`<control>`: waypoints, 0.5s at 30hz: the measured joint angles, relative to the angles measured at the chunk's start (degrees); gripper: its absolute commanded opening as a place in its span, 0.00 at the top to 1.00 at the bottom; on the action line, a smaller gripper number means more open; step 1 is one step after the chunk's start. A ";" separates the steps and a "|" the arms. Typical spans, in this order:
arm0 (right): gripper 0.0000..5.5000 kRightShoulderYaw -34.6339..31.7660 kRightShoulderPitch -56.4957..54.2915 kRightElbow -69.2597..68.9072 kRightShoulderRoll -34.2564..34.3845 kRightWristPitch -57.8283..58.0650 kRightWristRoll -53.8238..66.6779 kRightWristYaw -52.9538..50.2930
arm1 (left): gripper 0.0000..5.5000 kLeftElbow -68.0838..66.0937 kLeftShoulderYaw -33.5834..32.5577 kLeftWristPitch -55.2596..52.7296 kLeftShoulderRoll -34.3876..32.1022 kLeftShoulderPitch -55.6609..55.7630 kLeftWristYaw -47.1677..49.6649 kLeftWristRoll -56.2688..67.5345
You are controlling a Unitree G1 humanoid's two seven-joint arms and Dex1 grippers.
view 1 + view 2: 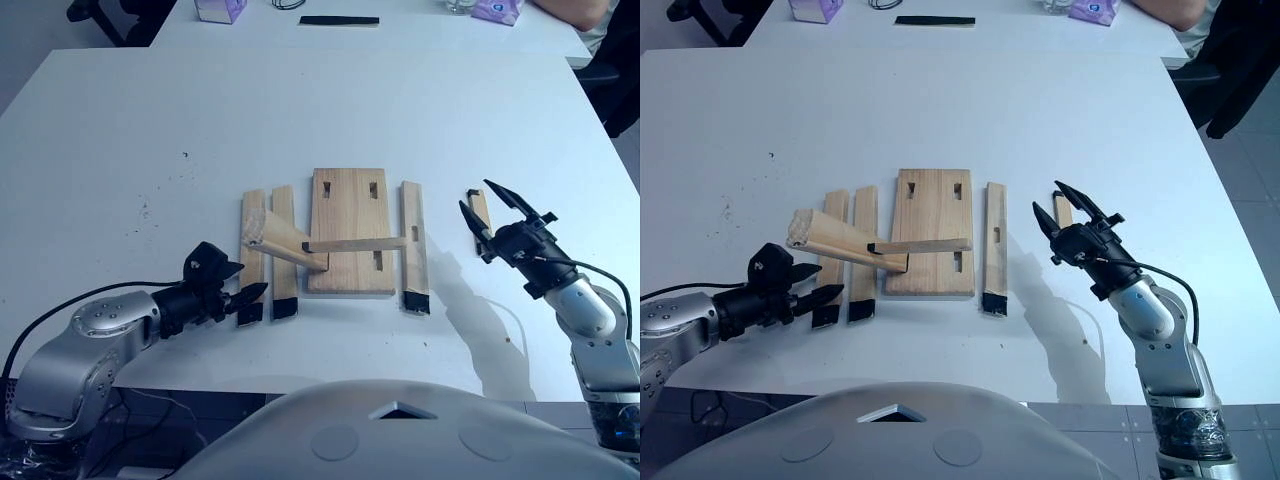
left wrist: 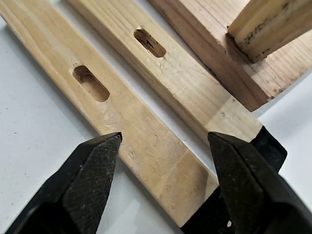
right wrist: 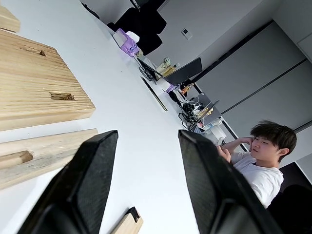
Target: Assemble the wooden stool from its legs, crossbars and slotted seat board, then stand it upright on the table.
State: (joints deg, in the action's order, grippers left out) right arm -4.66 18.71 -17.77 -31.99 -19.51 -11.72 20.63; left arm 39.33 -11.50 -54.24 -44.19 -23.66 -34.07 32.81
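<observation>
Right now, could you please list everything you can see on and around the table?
table: 1, white, under all the parts
slotted seat board: 1, pale wood, flat at mid-table
flat legs: 3, pale wood with black ends, two left of the board, one right
tilted leg: 1, pale wood, slanted over the board's left edge
crossbar: 1, pale wood, across the board from the tilted leg
short piece: 1, pale wood, far right
tissue boxes: 2, purple, far table
strip: 1, black, far table
left pincer: open, at the two left legs' black ends
right pincer: open, by the short piece
</observation>
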 measured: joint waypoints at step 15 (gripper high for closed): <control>0.59 0.21 1.99 -2.11 2.53 0.85 -2.38 -2.11 | 0.40 -5.74 -1.07 -7.06 -3.68 3.33 -0.12 0.02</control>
State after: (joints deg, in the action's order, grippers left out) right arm -4.45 20.69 -19.89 -29.46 -18.66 -14.10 18.52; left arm 33.59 -12.57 -61.30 -47.86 -20.33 -34.19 32.83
